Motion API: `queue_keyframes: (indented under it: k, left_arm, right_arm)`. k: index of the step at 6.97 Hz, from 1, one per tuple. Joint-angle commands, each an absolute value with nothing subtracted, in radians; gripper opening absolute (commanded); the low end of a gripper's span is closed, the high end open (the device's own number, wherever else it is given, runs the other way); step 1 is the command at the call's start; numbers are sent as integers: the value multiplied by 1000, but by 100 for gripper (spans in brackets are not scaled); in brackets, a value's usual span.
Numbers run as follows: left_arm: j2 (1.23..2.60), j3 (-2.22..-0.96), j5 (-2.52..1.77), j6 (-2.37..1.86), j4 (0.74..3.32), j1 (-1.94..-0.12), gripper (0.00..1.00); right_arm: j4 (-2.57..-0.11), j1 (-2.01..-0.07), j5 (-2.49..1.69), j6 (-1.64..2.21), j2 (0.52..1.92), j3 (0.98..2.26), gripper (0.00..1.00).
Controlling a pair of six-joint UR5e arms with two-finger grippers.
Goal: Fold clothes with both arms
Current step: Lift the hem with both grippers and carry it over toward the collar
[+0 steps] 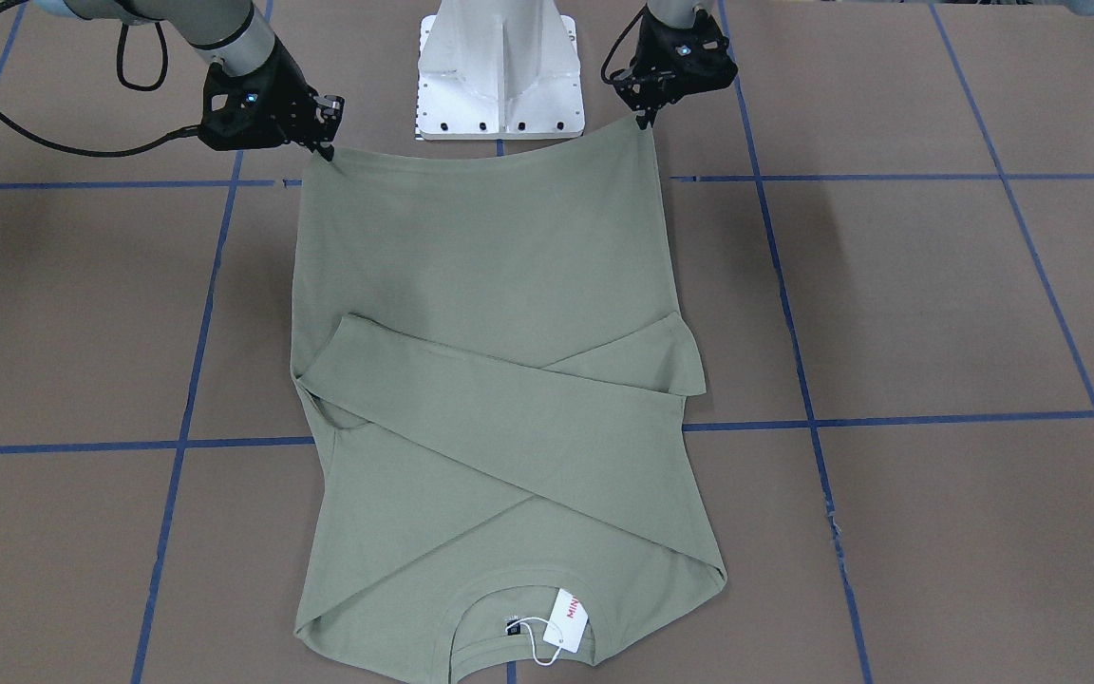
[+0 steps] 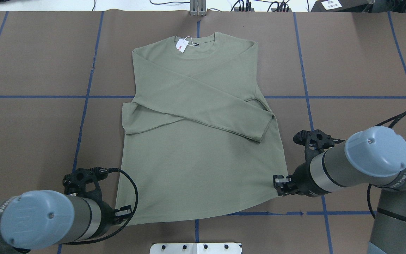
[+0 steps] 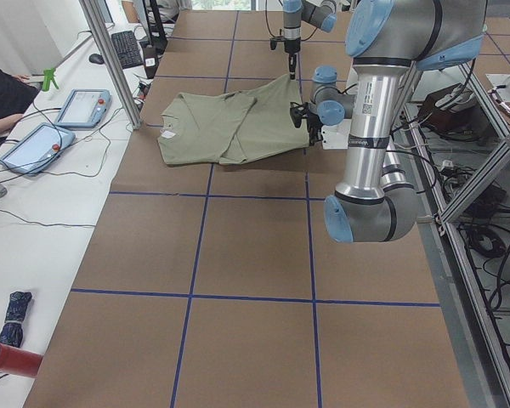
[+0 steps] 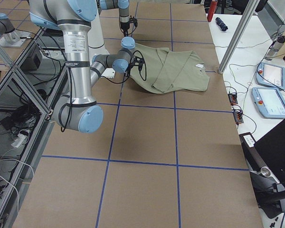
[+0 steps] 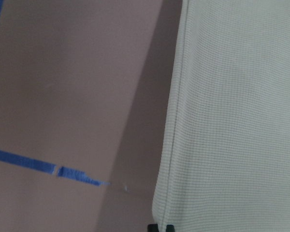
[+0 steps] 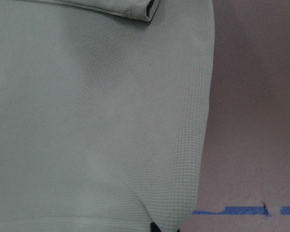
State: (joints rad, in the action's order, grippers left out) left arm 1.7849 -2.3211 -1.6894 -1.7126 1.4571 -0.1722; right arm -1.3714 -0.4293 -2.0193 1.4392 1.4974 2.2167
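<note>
The sage-green long-sleeved shirt (image 1: 490,285) lies face up on the brown table, both sleeves crossed over its chest, collar and white hang tag (image 1: 569,617) on the far side from the robot. My left gripper (image 1: 647,116) is shut on one hem corner, and it also shows in the overhead view (image 2: 124,213). My right gripper (image 1: 324,147) is shut on the other hem corner, and it shows in the overhead view too (image 2: 280,183). The hem edge is raised slightly off the table, with a shadow under it. The left wrist view shows the shirt's side edge (image 5: 241,121); the right wrist view shows shirt fabric (image 6: 87,121).
The white pedestal base (image 1: 499,85) stands just behind the hem, between the two arms. Blue tape lines (image 2: 83,116) grid the brown table. Tablets (image 3: 81,106) and cables lie on a white side table beyond the shirt's collar end.
</note>
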Motion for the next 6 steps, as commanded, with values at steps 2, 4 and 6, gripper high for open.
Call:
queue_keyframes:
  k: [2, 4, 6]
  left_arm:
    - [1789, -2492, -1733, -1718, 1322, -82, 0]
    - [1790, -2526, -1735, -1750, 1316, -9, 0]
    - [1795, -2540, -1753, -1741, 1312, -82, 0]
  right_arm:
    - [-1374, -434, -2171, 1445, 1619, 2365, 0]
    - [-1374, -433, -2269, 1447, 1689, 2439, 0]
    - [-1374, -470, -2247, 1439, 1663, 2392, 0]
